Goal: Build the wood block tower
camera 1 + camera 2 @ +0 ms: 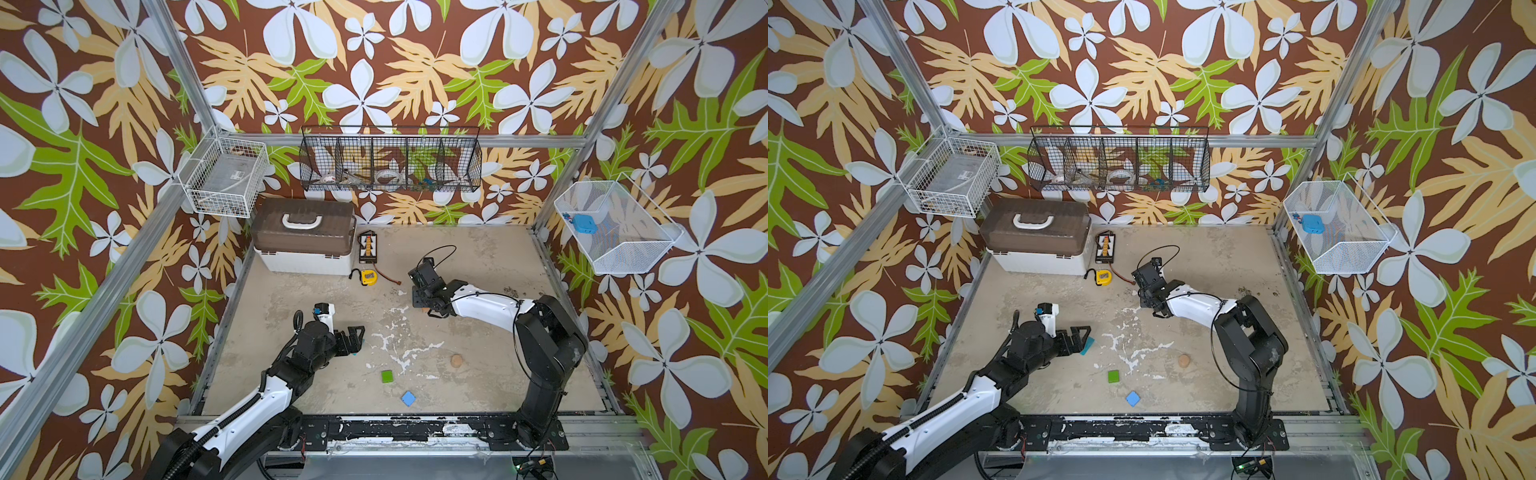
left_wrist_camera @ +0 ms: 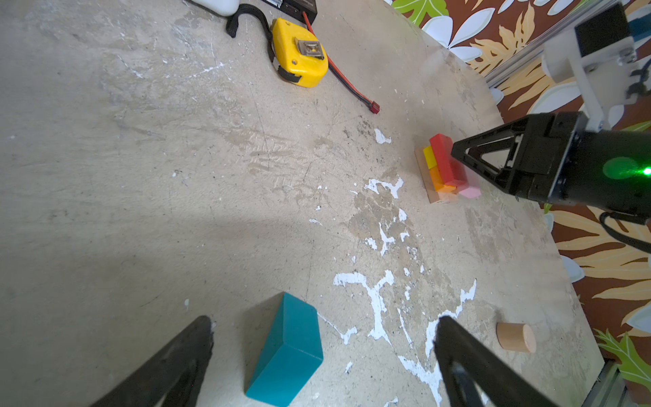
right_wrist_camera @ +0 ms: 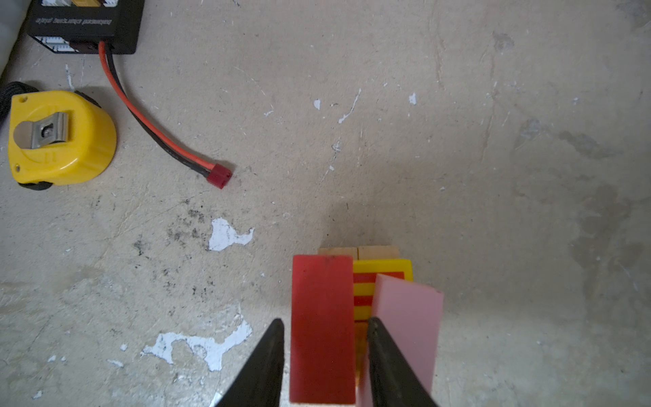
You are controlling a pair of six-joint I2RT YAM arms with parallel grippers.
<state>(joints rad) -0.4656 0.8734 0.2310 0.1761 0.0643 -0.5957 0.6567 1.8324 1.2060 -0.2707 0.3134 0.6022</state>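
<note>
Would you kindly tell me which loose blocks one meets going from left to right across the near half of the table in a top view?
teal block → green block → blue block → wood disc

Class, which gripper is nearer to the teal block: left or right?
Left. The left gripper has its jaws either side of the teal block; the right gripper is far off, at the red block.

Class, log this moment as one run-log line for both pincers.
left pincer: open around teal block on table | right pincer: open astride red block on tower | loose: green block, blue block
</note>
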